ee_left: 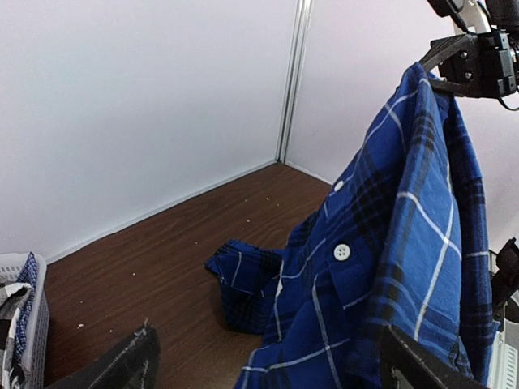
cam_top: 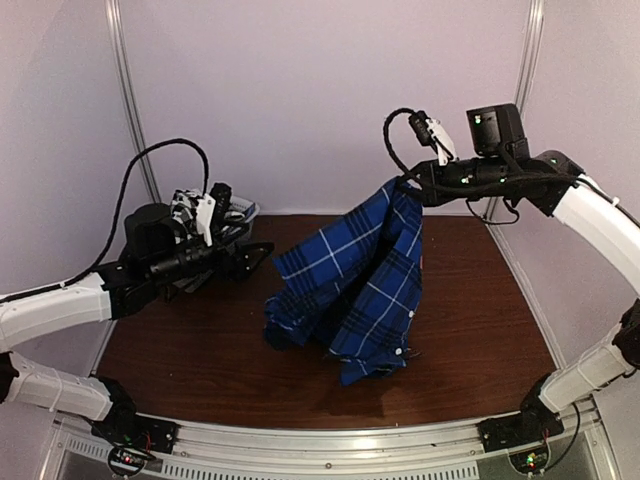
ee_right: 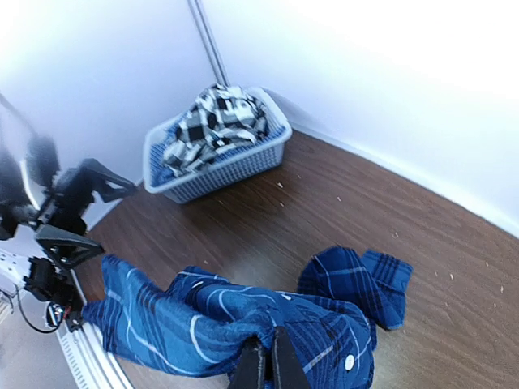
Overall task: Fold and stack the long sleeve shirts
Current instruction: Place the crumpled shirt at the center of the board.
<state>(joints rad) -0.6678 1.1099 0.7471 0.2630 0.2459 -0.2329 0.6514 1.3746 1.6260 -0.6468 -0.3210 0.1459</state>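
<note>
Right jaws clamp the blue plaid shirt [cam_top: 365, 285] aloft above the table [cam_top: 480, 325]; left jaws stand apart.

Soft, even indoor light; the overhead view is dimmer and slightly grainy. A faint shadow lies under the blue plaid shirt [cam_top: 350, 280] on the wooden table [cam_top: 470, 330]. In the right wrist view the wall [ee_right: 422, 65] glares white and the left edge is blurred.
</note>
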